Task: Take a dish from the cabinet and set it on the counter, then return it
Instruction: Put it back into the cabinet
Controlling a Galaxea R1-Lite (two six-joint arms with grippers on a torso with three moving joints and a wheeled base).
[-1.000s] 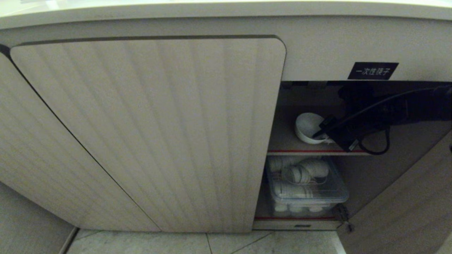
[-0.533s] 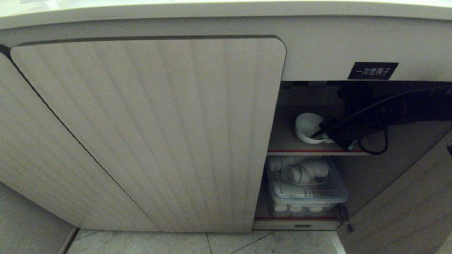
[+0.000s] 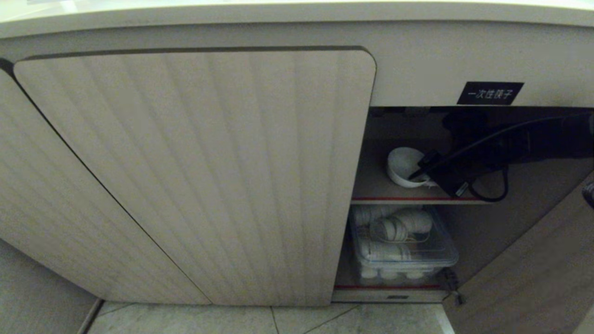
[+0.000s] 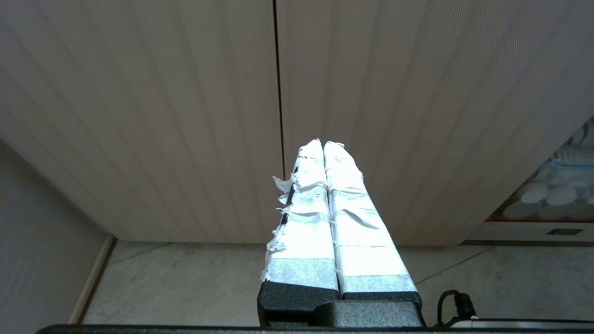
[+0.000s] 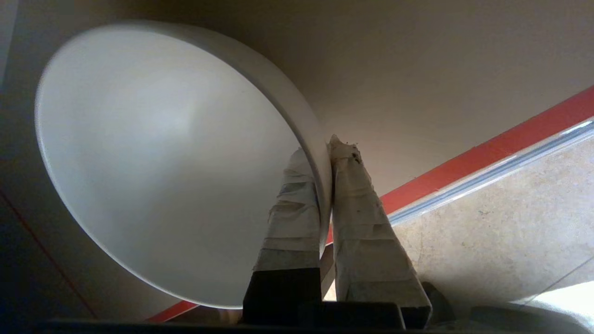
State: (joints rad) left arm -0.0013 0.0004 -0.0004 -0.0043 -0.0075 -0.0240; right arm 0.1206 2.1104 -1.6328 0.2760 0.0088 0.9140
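Though our right claw (image 5: 325, 153) pinches the dish (image 5: 153, 153) by its rim, it still rests on the red-edged shelf (image 3: 408, 199); our left claw (image 4: 323, 144), pressed together, idles.

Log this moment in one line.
right gripper: shut on bowl rim | bowl: upper cabinet shelf | left gripper: shut, idle

You see a small plain white bowl (image 3: 403, 168), deep and round, tilted on the cabinet's (image 3: 195, 176) upper red-edged shelf, at three o'clock of the closed ribbed door, its rim pinched by taped fingers (image 5: 357, 208).
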